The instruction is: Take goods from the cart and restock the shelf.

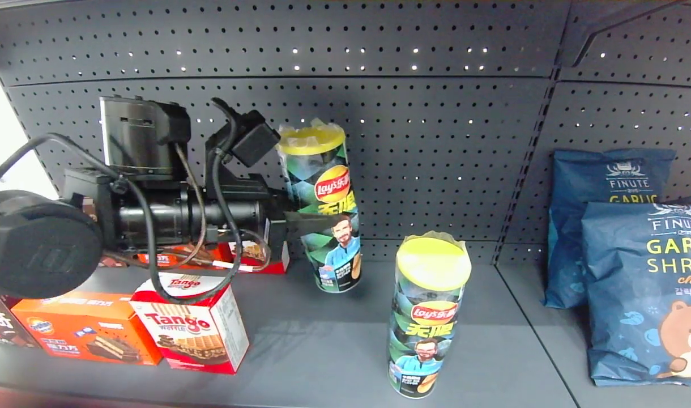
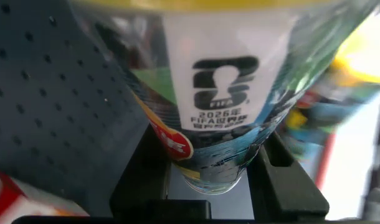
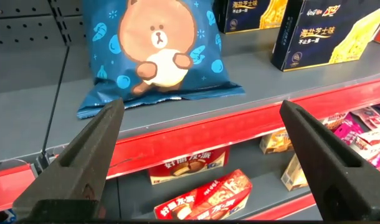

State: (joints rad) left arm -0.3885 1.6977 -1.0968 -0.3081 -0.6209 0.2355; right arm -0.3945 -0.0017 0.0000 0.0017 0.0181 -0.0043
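Left end effector (image 1: 307, 222) clamps a lidded chip can (image 1: 318, 170); right end effector (image 3: 201, 111) gapes empty.

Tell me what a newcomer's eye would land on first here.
The left gripper, shut on a tilted yellow-lidded chip can at the back of the shelf. Next, a matching can standing upright toward its front, and the blue snack bags at the right.
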